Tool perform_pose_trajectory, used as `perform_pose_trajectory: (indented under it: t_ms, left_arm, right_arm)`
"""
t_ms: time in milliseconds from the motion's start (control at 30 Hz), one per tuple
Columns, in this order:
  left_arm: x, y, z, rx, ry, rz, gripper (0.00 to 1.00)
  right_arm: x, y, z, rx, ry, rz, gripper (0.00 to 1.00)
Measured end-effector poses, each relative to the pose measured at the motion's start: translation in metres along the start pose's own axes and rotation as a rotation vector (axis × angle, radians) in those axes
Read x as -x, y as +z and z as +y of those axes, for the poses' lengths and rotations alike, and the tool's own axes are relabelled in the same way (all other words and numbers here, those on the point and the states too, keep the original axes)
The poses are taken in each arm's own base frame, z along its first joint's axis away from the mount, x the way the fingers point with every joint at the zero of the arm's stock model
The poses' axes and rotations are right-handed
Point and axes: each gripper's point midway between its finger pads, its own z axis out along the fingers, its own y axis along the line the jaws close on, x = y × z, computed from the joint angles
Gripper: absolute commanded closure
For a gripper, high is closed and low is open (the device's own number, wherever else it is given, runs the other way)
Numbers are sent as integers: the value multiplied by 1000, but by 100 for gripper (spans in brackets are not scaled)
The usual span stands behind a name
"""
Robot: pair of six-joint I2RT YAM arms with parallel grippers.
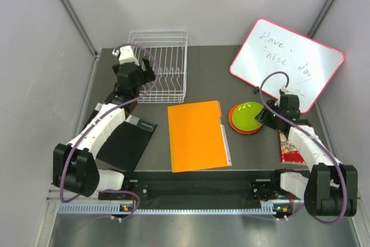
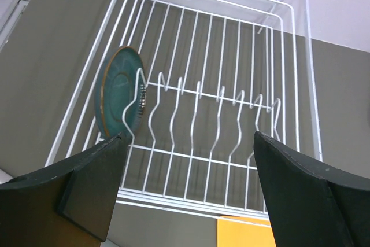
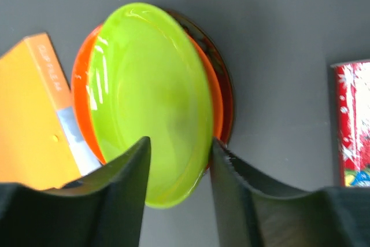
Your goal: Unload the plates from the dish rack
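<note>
Hovering left gripper: fingers spread wide, holding nothing, poised above the near edge of the dish rack and aimed down into it.
Dish rack: at the back left of the table, long side running away from the arms, a row of upright prongs crossing it from left to right.
Teal plate: the only plate in the rack; standing on edge at the left end of the prong row, leaning slightly, face turned right along the row, just beyond the left fingertip.
Right gripper: fingers parted a little, clamping nothing, set over the near rim of the green plate.
Green plate: lying face up on top of the stack, off-centre.
Orange plate: flat beneath the green one, showing as a crescent at the left.
Dark red plate: at the bottom, showing as a thin sliver at the right.
Stack: on the table just right of the orange folder, near the lower edge of the whiteboard, well apart from the rack.
</note>
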Motion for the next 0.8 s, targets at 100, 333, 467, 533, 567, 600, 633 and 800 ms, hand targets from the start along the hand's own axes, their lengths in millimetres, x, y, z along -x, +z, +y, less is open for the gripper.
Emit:
perform_pose_trajectory:
  t_ms: [100, 333, 467, 533, 567, 600, 633, 800]
  left_arm:
    - [-2, 4, 10, 16, -12, 13, 6]
    - [-13, 12, 29, 56, -15, 54, 7]
    - [-17, 19, 43, 91, -25, 66, 9]
    - [-22, 24, 52, 113, -25, 79, 10]
    - [-26, 27, 55, 121, -24, 88, 11]
    - [-30, 30, 58, 130, -23, 97, 11]
    - [-34, 33, 61, 138, -21, 105, 12]
    - [-60, 50, 72, 173, -11, 161, 14]
  right_arm:
    - [-6, -2, -7, -31, -18, 26, 41]
    - [10, -19, -8, -72, -67, -9, 34]
    - [19, -30, -7, -78, -78, -58, 34]
    - [21, -35, -7, -79, -80, -74, 33]
    - [22, -37, -6, -78, -80, -78, 33]
    - [22, -38, -6, -77, -81, -79, 33]
    - [21, -38, -6, -77, -80, -79, 33]
    - [21, -39, -6, -79, -83, -74, 33]
